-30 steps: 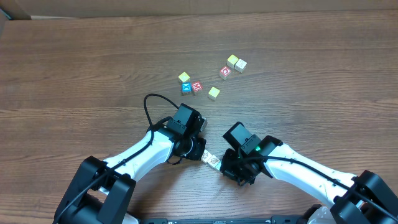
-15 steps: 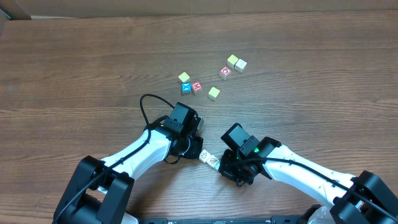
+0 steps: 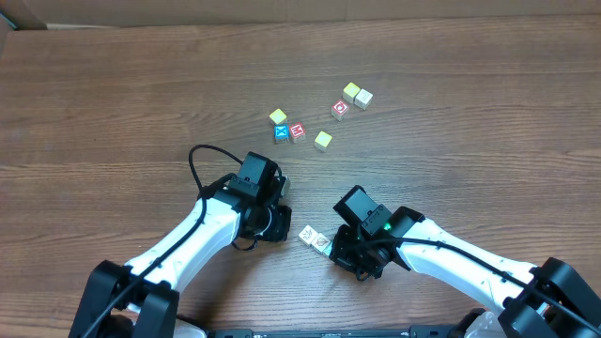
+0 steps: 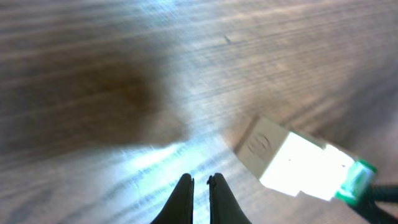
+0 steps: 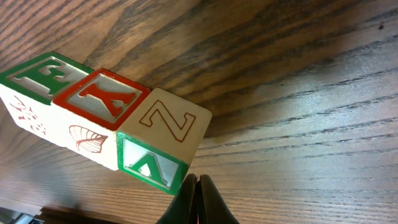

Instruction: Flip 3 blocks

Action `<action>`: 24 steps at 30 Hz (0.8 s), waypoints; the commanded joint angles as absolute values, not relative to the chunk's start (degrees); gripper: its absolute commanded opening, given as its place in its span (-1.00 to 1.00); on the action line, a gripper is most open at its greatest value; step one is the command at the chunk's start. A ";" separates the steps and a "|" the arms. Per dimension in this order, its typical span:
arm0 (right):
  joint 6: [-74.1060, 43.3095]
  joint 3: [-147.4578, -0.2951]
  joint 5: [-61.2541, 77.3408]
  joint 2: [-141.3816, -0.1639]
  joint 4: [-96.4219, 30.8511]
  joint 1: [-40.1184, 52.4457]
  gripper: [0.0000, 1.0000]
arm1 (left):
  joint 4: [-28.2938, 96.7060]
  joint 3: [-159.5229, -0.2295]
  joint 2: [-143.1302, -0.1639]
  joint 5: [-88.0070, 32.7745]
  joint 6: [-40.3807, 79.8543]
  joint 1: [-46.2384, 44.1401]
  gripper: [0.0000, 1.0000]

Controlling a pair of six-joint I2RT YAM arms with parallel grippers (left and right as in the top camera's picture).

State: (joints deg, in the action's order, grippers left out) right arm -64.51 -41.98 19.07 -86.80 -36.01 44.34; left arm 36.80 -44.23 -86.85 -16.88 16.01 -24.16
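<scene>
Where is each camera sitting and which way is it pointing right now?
Overhead: above the table, looking straight down; left arm and right arm show, the blocks between them.
Left wrist: on the left arm, looking down past the shut left gripper at the wood; blocks blurred at right.
Right wrist: low, behind the shut right gripper, facing the blocks close up.
Shared: all three see the blocks.

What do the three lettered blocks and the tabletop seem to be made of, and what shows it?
The lettered blocks: likely pale wood, smooth, with red and green painted letters and borders in relief. The tabletop: brown wood or wood-look laminate; dark grain lines show, yet the sheen leaves it open.
</scene>
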 commanded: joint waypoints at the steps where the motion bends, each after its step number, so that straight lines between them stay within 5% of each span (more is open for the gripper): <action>1: -64.75 -41.93 18.48 -87.13 -35.77 44.62 -0.92 | 38.57 -44.73 -86.04 -19.99 14.06 -25.43 -0.91; 24: -64.77 -41.93 18.52 -87.13 -34.94 44.62 -0.92 | 39.83 -42.35 -86.15 -26.37 24.05 -25.65 -0.91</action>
